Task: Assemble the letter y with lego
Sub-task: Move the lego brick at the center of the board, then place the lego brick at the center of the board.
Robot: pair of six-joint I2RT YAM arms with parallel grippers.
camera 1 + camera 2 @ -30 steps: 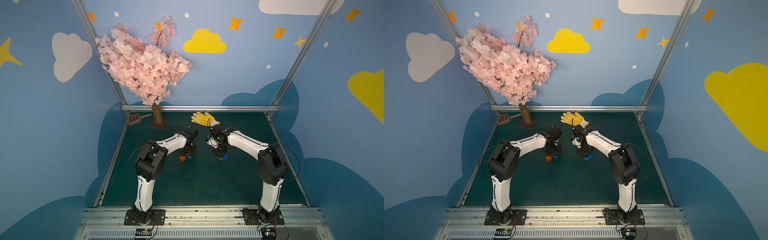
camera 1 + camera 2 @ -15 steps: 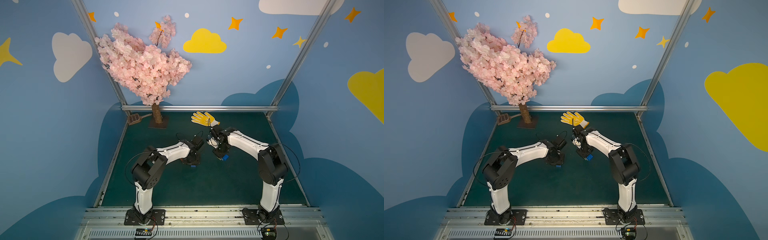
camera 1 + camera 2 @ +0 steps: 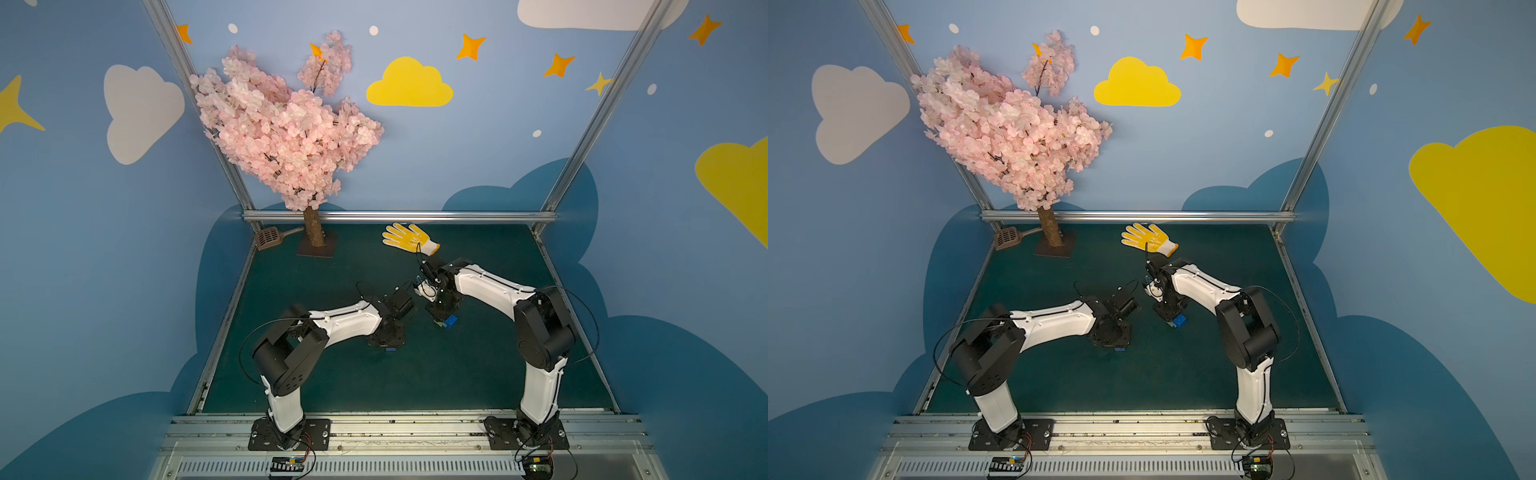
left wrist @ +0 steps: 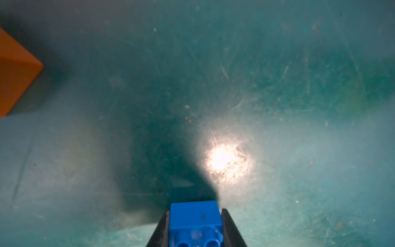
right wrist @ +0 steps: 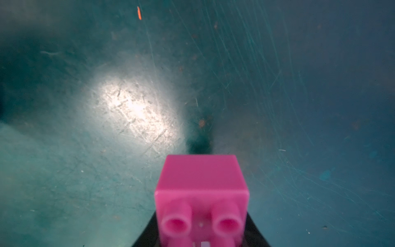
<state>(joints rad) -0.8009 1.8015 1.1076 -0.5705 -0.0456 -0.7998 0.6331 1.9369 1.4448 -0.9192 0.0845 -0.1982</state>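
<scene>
Frame edge cuts orange brick [image 4: 17, 74] — pink brick [image 5: 201, 188] blurred, partly cropped.

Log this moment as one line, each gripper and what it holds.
left gripper: shut on dark blue brick | right gripper: shut on pink brick | orange brick: not gripped

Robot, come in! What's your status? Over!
Left fingers shut on dark blue brick. Right fingers shut on pink brick. Orange brick loose on mat. Yellow glove far back, no bother.

left hand [image 4: 195, 213] — clamped, pointing down | right hand [image 5: 202, 218] — clamped, pointing down
</scene>
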